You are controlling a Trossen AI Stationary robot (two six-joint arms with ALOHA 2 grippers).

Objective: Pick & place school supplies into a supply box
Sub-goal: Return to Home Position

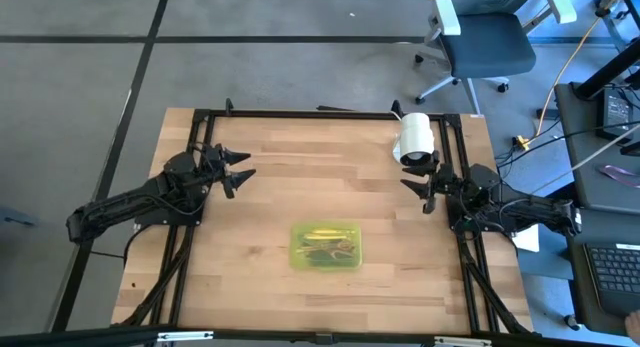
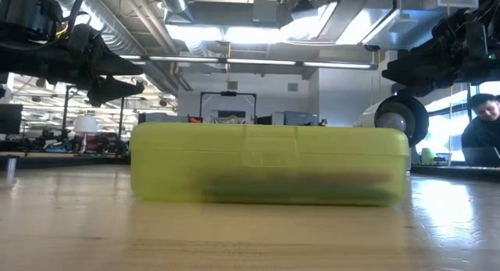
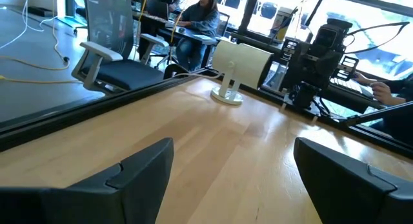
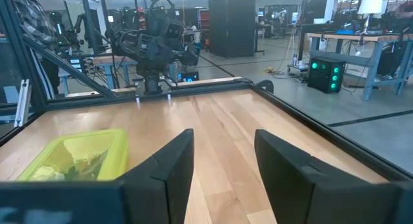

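The supply box (image 1: 326, 246), a translucent yellow-green case, lies shut and flat on the table's near middle; it fills the low view (image 2: 269, 163) and shows in the right wrist view (image 4: 74, 156). Dark and yellow school supplies (image 1: 325, 250) show dimly through its lid. My left gripper (image 1: 243, 173) hovers open above the table's left side, far-left of the box. My right gripper (image 1: 408, 176) hovers open above the table's right side, far-right of the box. Neither touches anything.
A white cylindrical lamp on a stand (image 1: 415, 139) sits at the table's far right corner, close to my right gripper, also seen in the left wrist view (image 3: 237, 68). An office chair (image 1: 485, 42) stands beyond the far edge. Bare wood surrounds the box.
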